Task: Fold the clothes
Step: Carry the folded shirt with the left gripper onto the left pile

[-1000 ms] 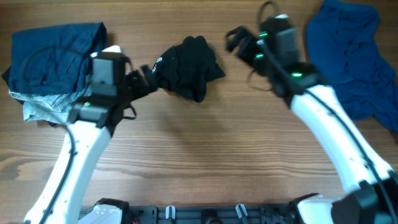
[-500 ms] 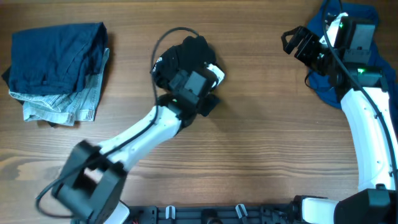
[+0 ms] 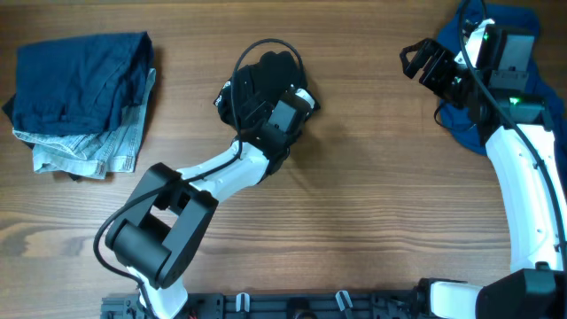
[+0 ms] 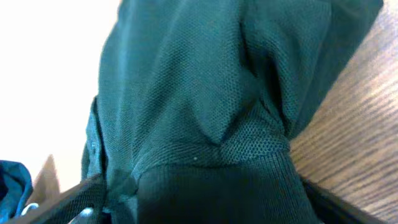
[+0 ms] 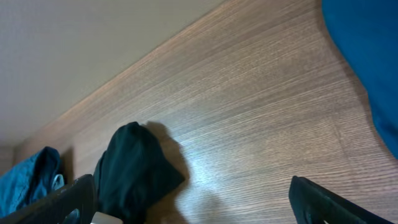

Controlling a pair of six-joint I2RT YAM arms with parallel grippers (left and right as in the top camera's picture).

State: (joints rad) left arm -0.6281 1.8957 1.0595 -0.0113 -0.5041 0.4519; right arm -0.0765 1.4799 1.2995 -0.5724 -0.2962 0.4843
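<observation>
1. Lying bunched in a heap at the far middle of the desk, the black garment is unfolded and crumpled.
2. The left arm stretches from the near edge right over this heap, so its wrist hides the garment's near-right part from above, and a black cable loops across the top of the cloth.
3. The left pincer is released: its fingers stand wide at either side of the wrist view with dark mesh fabric bulging between them. Whether they press the cloth cannot be told.
4. The right pincer is also released and holds nothing; it hangs over bare wood at the far right, well apart from the black garment.
5. Just behind the right pincer lies a loose blue garment, partly covered by the right arm.
6. At the far left, a folded dark blue garment rests on a pale striped cloth, apart from the heap.
</observation>
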